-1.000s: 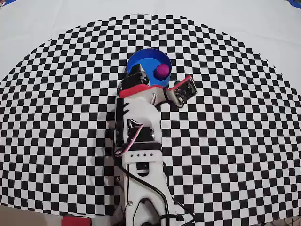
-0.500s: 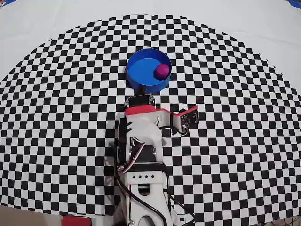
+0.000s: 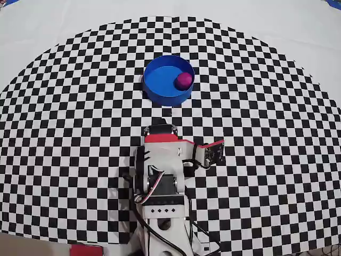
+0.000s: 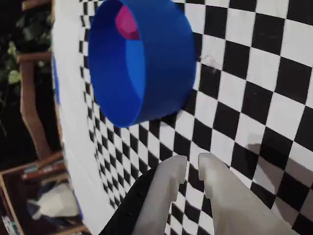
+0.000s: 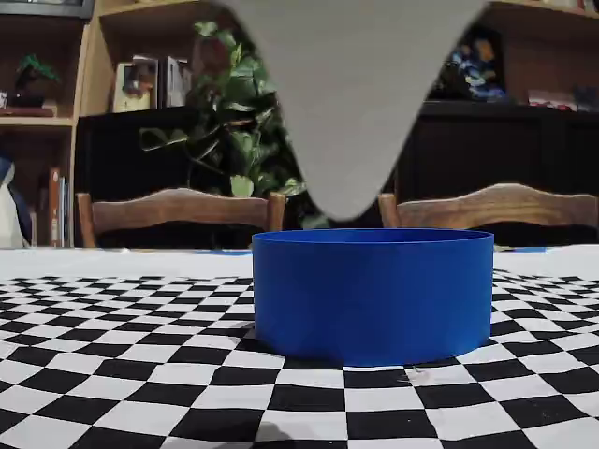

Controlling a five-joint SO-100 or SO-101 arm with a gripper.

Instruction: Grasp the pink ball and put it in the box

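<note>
The pink ball [image 3: 184, 79] lies inside the blue round box [image 3: 161, 81], against its right wall in the overhead view. In the wrist view the ball [image 4: 126, 23] peeks over the rim of the box [image 4: 161, 58]. The box [image 5: 372, 295] hides the ball in the fixed view. My gripper [image 4: 192, 162] hovers over the checkered cloth a few squares short of the box. Its pale fingers [image 4: 166, 191] stand nearly together with a thin slit and nothing between them. From overhead the arm [image 3: 162, 160] covers the fingertips.
A black-and-white checkered mat [image 3: 266, 133] covers the table, with plain white cloth [image 3: 298, 26] beyond it. A blurred grey shape [image 5: 351, 103] hangs from the top of the fixed view. Chairs [image 5: 178, 210] and shelves stand behind the table.
The arm has drawn back from over the box toward its base, several squares nearer the bottom of the overhead view. The ball stays in the box.
</note>
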